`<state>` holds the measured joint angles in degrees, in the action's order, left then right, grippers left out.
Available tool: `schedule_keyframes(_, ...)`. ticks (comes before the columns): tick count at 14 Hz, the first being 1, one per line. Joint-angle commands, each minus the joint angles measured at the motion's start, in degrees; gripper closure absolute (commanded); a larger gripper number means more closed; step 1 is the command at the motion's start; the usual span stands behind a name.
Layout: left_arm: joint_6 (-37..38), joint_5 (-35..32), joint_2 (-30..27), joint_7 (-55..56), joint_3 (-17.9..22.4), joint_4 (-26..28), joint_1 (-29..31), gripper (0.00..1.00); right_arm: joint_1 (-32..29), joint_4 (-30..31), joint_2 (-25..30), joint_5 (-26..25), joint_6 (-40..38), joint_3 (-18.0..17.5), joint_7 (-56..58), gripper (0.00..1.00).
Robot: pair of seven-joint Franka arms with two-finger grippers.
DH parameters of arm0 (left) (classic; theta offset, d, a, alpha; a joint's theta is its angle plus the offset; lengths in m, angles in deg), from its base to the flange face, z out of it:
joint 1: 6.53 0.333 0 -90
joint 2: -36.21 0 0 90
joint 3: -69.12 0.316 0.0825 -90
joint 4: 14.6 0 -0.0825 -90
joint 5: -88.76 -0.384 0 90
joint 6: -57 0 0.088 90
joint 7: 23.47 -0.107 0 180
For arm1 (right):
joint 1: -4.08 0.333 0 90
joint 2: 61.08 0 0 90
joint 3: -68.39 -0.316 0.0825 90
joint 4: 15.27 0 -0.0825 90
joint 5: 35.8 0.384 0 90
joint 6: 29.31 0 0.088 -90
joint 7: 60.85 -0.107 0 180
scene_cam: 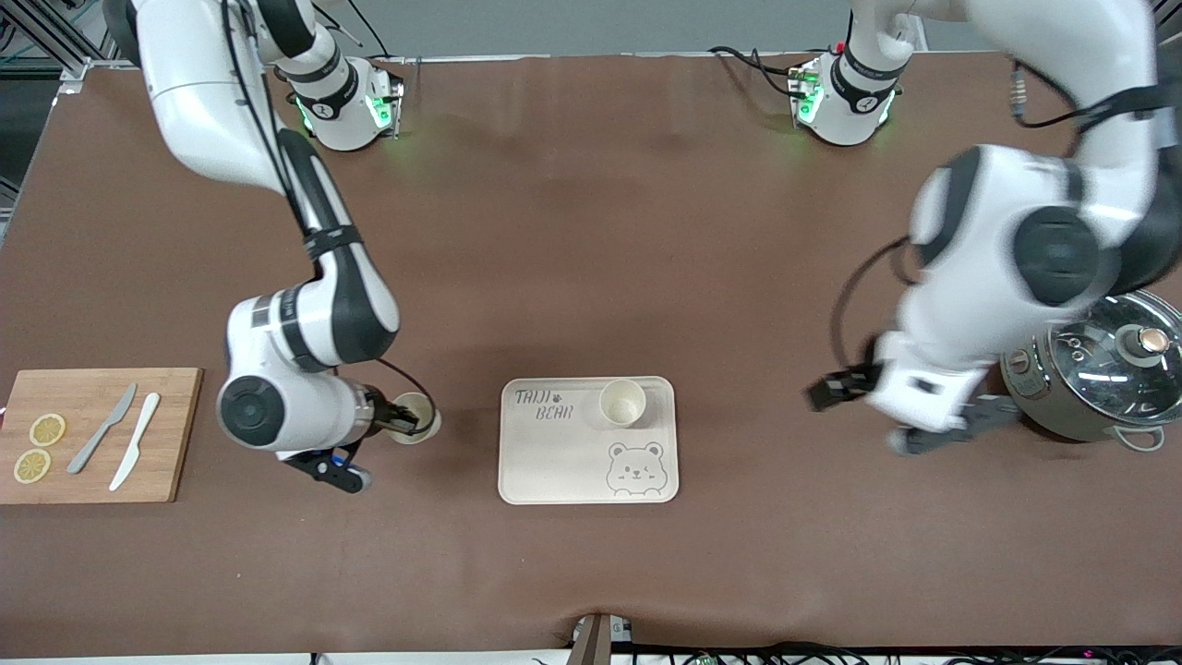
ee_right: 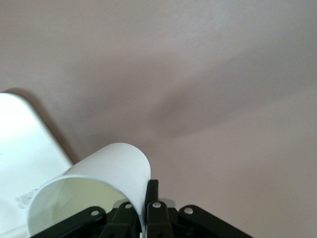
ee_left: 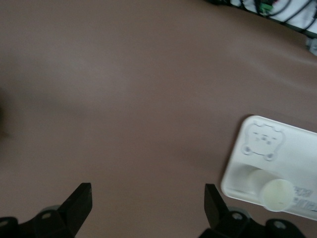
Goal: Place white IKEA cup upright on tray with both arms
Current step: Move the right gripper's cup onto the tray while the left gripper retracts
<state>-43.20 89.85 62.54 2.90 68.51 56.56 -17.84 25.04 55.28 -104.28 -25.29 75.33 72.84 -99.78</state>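
A cream tray (scene_cam: 563, 457) with "TAIJI BEAR" lettering and a bear face lies mid-table. A white cup (scene_cam: 622, 403) stands upright on it, at the corner farther from the front camera; the left wrist view shows this cup (ee_left: 277, 194) and the tray (ee_left: 297, 148). My right gripper (scene_cam: 404, 420) is shut on the wall of a second white cup (scene_cam: 413, 416), between the cutting board and the tray. The right wrist view shows that cup (ee_right: 99, 183) pinched at its rim by the gripper (ee_right: 147, 198), with the tray's edge (ee_right: 25, 148) beside it. My left gripper (scene_cam: 951, 429) is open and empty over bare table; it also shows in the left wrist view (ee_left: 148, 203).
A wooden cutting board (scene_cam: 175, 434) with two lemon slices (scene_cam: 46, 429), a grey knife (scene_cam: 102, 429) and a white knife (scene_cam: 135, 453) lies at the right arm's end. A metal pot with a glass lid (scene_cam: 1108, 369) stands at the left arm's end, close to the left arm.
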Motion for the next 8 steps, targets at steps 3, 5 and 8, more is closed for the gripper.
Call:
schedule_keyframes(3,0.9,0.3,-4.3,-28.8,-0.7,4.3,10.1,0.0,5.1,-1.5,-1.0,0.7,5.4,0.7,-8.5,1.0)
schedule_keyframes(5,0.9,0.2,-8.8,-34.1,-0.8,9.3,13.4,0.0,7.2,-1.3,-1.6,0.7,8.8,0.7,-10.7,1.0)
schedule_keyframes(8,0.9,0.4,-14.9,-35.4,-0.9,15.5,14.6,0.0,9.2,-1.2,-4.2,0.7,14.4,0.7,-12.3,1.0)
